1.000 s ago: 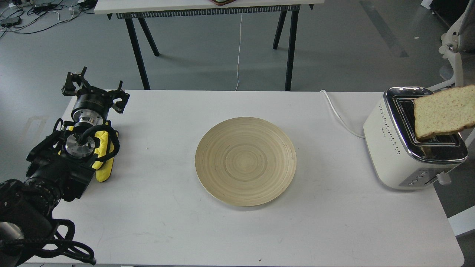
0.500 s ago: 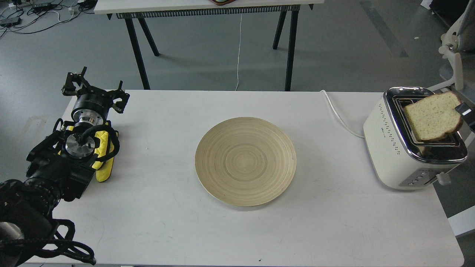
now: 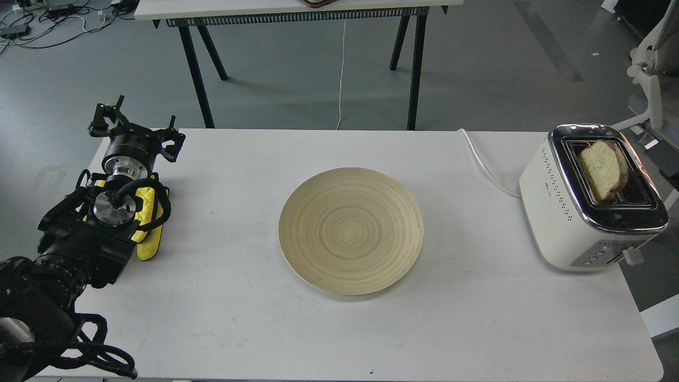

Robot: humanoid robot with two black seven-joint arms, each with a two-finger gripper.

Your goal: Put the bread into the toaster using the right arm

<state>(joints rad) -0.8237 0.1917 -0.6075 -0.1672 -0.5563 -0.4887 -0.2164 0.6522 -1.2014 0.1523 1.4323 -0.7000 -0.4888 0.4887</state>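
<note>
My left claw (image 3: 135, 127) sits at the far left of the worktop (image 3: 238, 329), its fingers spread wide open; nothing is visibly in it. To its right, about mid-worktop, lies the round wooden plate (image 3: 351, 231), with nothing on it. Well off to the right of that claw stands the toaster (image 3: 562, 212), and the bread (image 3: 602, 170) is standing in one of its slots, leaning a little, its upper half showing above the chrome top. My right claw is out of view, so I can't give its state. I judge the slice light, soft and easily crushed or torn; if it needs reseating, I'd pinch gently across its faces near the exposed top crust.
</note>
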